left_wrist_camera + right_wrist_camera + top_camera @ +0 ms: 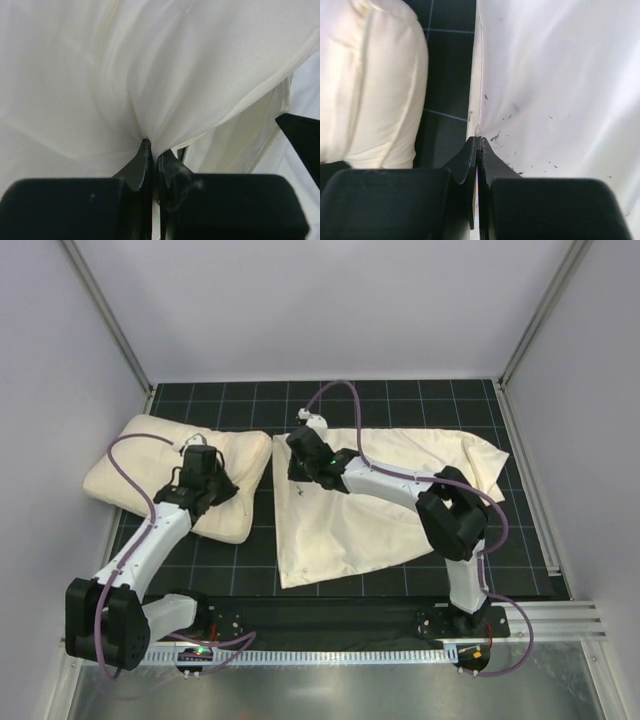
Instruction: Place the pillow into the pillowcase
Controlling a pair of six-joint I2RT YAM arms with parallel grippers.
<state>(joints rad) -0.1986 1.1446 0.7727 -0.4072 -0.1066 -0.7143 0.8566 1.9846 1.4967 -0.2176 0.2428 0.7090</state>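
The pillow (150, 465), plump and cream-white, is lying on the left part of the dark gridded desk (400, 400). Its long axis is running roughly left to right, with the right end angled slightly toward the arms. The pillowcase (380, 510) is lying flat and wrinkled just to its right, also longer from left to right, and a narrow strip of bare desk is separating the two. The left hand (154, 152) is sitting over the right half of the pillow. Its fingers are pressed together and pinching a fold of the pillow's cover, so the cloth is puckering toward the tips. The right hand (477, 145) is reaching across to the pillowcase's left edge, the side facing the pillow. It is closed tight on that edge near the far corner. From this hand the pillow is lying directly to the left, across the gap. The left arm is the nearer one to the pillow, so any push into the case would probably be travelling rightward along the pillow's length. Whether the gripped edge is the open mouth of the case is hard to make out, because only a thin hem line is showing. How many layers the right hand is holding is hidden between its fingers. In the overhead view the left hand's fingertips are showing at the puckered cloth.
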